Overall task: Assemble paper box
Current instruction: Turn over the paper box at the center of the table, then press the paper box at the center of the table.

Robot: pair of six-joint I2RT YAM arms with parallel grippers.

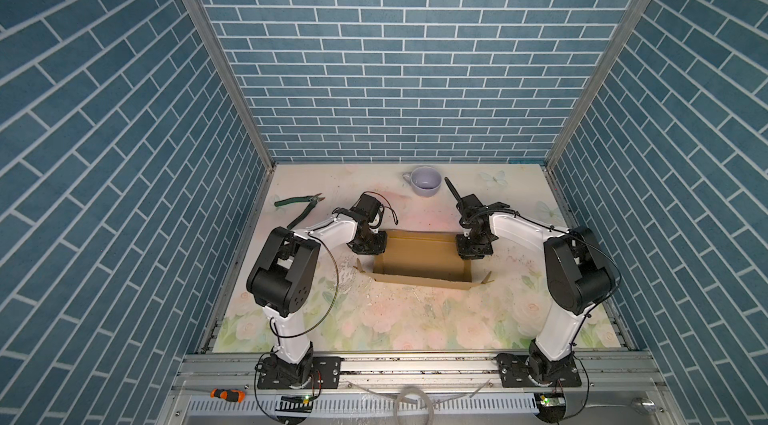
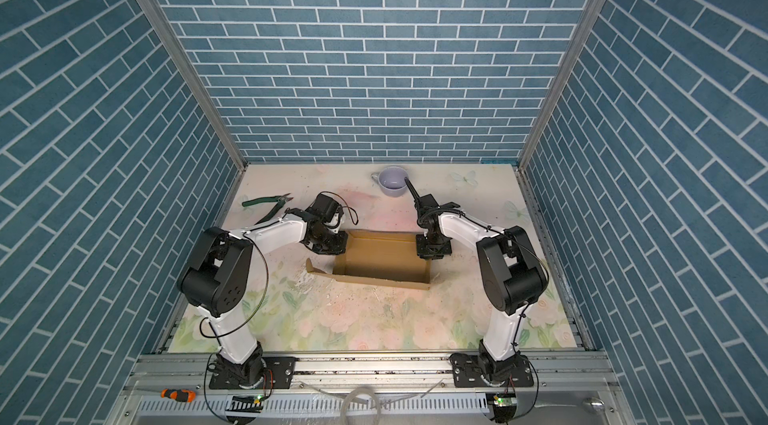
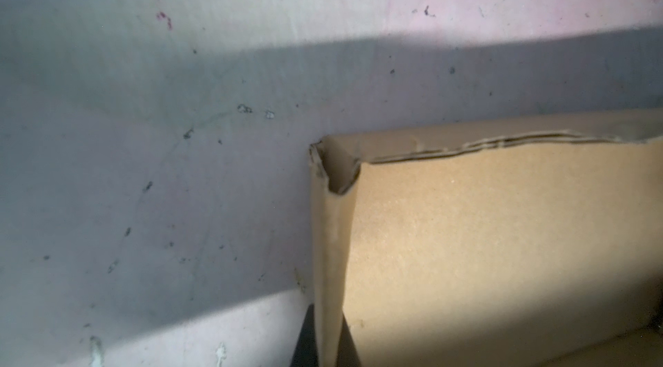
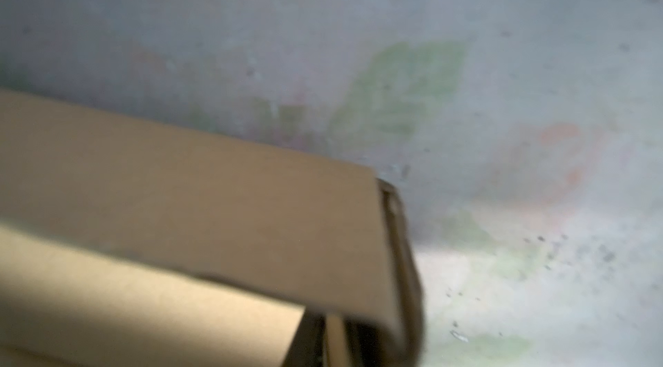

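Front rail (image 1: 415,365) sits closest to me, with both arm bases bolted on it. Beyond it I've got the floral table (image 1: 415,319), and mid-table the paper box (image 1: 419,254), open-topped, walls up, a tab splayed out at each near corner. Left gripper (image 1: 376,246) is clamped on the left end wall, fingers (image 3: 303,347) either side of the cardboard. Right gripper (image 1: 471,250) looks to be still closing on the right end wall, though its wrist view is blurred. Lilac cup (image 1: 424,180) stands at the back, green-handled cutters (image 1: 301,205) back left, orange screwdriver (image 1: 226,394) on the front ledge.
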